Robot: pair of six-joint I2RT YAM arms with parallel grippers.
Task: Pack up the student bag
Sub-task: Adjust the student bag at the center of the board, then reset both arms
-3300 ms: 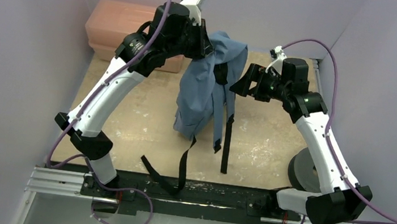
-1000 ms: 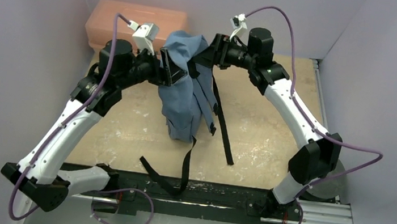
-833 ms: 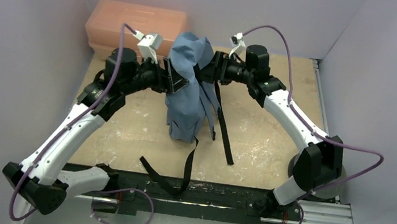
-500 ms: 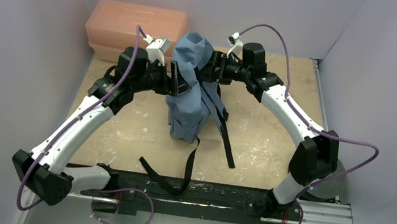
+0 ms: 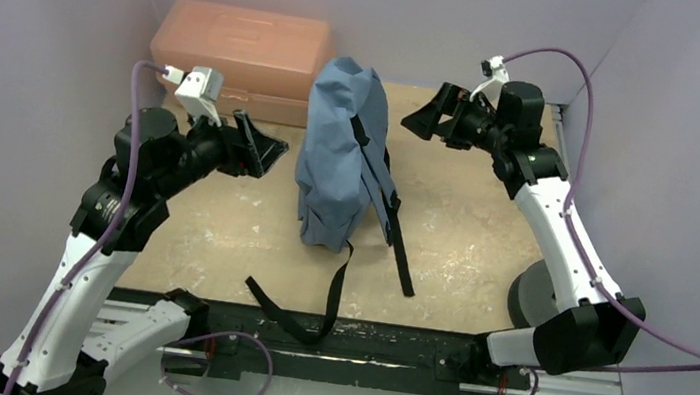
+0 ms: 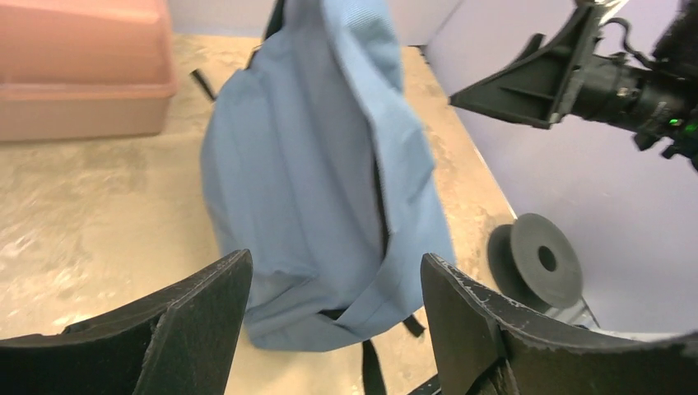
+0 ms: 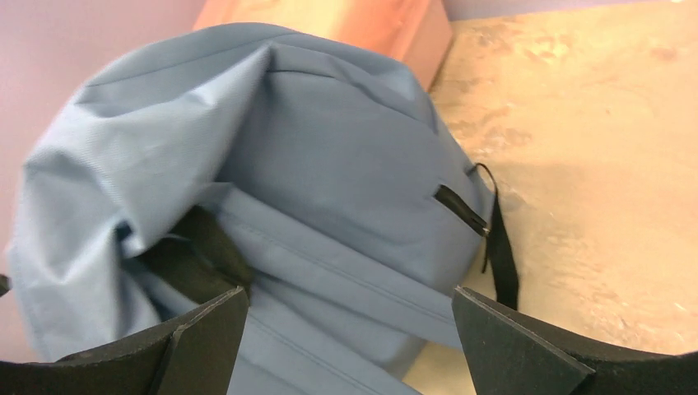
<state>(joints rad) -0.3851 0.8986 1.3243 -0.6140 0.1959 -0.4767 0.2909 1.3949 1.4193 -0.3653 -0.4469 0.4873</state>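
Note:
The student bag (image 5: 336, 156), dusty-blue fabric, stands slumped on the tan table by itself, with its black straps (image 5: 326, 290) trailing toward the near edge. To its left my left gripper (image 5: 266, 147) is open and apart from it, with nothing between the fingers. My right gripper (image 5: 424, 121) hangs open to the bag's upper right, also clear of it. The left wrist view has the bag (image 6: 317, 181) beyond the open left gripper (image 6: 336, 267). In the right wrist view the bag's top (image 7: 329, 156) and a dark fold lie beyond the open right gripper (image 7: 350, 300).
A salmon-pink plastic box (image 5: 238, 53) stands at the back left, close behind the bag. A black round disc (image 5: 531, 292) sits at the table's right edge by the right arm. Purple walls close in on three sides.
Both grippers have let go of the bag's top, opened wider and pulled back, left to the left and right to the right. The bag has settled on the table.

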